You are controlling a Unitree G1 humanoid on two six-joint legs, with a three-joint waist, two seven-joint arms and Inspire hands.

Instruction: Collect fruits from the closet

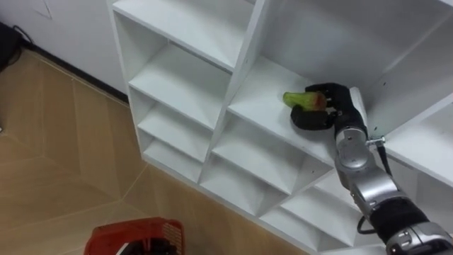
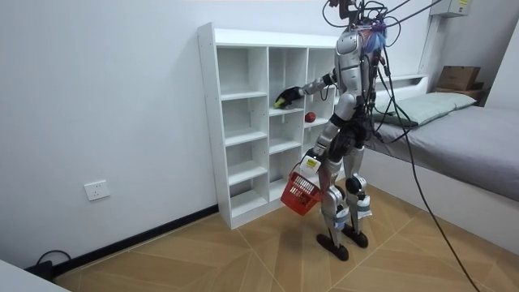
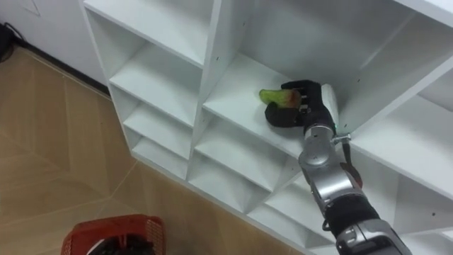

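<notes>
Closest to the robot, at the lower edge of the eye views, a red basket point(image 1: 134, 237) hangs above the wooden floor point(image 1: 56, 156). In the room view it dangles below the left hand point(image 2: 314, 159) at the robot's thigh. How that hand grips the handle cannot be told.

The robot stands upright on both feet close in front of a white closet point(image 1: 184, 85) of open compartments, with the closet on the room view's left. Its right arm is stretched forward and slightly down into the top compartment of the middle column.

There the right hand point(image 1: 318, 113) is curled round a green fruit point(image 1: 299, 99). The dark fingers wrap over the top of it and the thumb lies beneath. The fruit's free green end sticks out of the hand toward the robot's left. Fruit and hand sit low over the shelf board, but it is unclear whether the fruit touches the board.

In the room view, a small red fruit point(image 2: 310, 117) lies on a shelf in the next column, toward the view's right and a little lower than the hand.

Behind the robot, farther into the room, stands a bed point(image 2: 470, 138) with a grey cover.
</notes>
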